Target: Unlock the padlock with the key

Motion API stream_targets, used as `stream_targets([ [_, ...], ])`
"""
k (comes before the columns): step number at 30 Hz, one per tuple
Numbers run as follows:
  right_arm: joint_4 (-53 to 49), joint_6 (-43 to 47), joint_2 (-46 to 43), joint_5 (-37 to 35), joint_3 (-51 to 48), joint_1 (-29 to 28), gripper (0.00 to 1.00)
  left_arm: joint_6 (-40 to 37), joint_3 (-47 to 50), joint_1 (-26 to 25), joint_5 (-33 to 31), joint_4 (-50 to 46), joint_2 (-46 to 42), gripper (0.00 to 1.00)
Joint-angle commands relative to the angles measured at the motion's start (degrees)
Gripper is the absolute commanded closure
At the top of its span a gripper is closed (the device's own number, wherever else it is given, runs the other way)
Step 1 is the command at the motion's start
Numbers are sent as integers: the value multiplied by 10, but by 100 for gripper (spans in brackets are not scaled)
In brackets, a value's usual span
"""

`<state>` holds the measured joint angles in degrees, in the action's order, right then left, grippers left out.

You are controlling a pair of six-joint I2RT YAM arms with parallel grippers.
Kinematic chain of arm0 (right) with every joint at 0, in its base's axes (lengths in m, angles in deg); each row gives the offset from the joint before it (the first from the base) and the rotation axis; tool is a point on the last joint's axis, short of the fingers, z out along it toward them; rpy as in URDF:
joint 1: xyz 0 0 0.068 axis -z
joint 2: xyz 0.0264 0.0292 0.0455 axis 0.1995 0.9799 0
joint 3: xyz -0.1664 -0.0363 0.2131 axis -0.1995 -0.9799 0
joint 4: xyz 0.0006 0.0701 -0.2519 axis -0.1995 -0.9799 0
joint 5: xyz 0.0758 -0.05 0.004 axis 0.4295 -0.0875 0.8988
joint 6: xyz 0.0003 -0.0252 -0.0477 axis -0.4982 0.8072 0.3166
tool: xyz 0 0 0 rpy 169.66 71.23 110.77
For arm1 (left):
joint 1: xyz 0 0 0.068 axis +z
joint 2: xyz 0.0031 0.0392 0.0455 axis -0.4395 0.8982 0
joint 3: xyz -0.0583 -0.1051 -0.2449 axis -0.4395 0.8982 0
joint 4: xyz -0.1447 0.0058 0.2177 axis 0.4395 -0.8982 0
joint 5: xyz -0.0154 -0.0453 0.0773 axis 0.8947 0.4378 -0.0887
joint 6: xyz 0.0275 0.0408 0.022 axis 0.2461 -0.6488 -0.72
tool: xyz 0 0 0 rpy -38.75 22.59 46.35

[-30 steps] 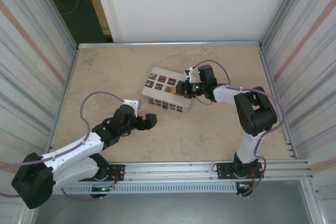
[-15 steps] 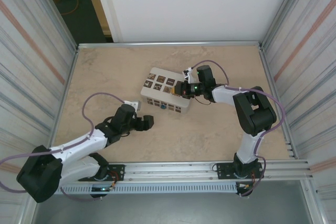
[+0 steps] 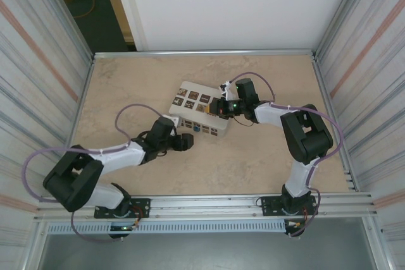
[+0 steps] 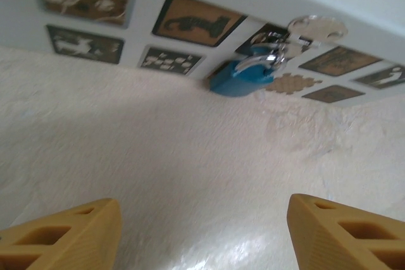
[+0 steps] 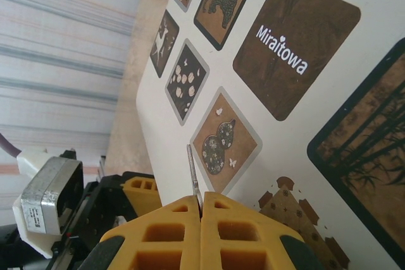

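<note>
Where the overhead view looks down on the table (image 3: 266, 162), the white box (image 3: 188, 88) with dark patterned squares lies slantwise, and the padlock (image 3: 198, 128), a tiny blue block, sits against the box's near side face. The left gripper (image 3: 187, 141) lies low just in front of that face, near the padlock but apart from it. The right gripper (image 3: 218, 107) rests on the box's top at its right-hand end, so the padlock is over the box's near edge from it. In the left wrist view the left gripper (image 4: 202, 210) is released: its yellow fingers (image 4: 69, 229) stand wide apart with bare table between them. The padlock (image 4: 239, 79) is ahead of them and a little to the right, at the foot of the box's side (image 4: 142, 14), with its pale metal loop (image 4: 261, 61) reaching up to a silvery round piece (image 4: 317, 28) on the box's edge; whether that piece is the key cannot be told. In the right wrist view the right gripper (image 5: 201, 210) is clenched, its pads (image 5: 171, 226) pressed together over the box's top (image 5: 278, 147), and a thin metal strip (image 5: 192, 169) juts out from the seam between them, seen edge-on; what it is cannot be made out.
</note>
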<state>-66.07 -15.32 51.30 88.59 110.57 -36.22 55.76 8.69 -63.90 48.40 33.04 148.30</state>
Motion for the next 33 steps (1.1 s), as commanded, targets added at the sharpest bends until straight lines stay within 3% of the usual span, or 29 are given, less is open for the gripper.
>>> stream_targets([
  [1,-81,9,20,-35,-10,-12,100,-13,-25,3,6,61,29,30],
  [10,-84,14,18,-38,-9,-12,100,-18,-52,5,7,113,98,32],
  [23,-78,13,16,-33,-11,-14,100,-2,-71,17,31,155,148,47],
  [33,-75,12,18,-33,-9,-15,100,12,-83,22,62,184,181,53],
])
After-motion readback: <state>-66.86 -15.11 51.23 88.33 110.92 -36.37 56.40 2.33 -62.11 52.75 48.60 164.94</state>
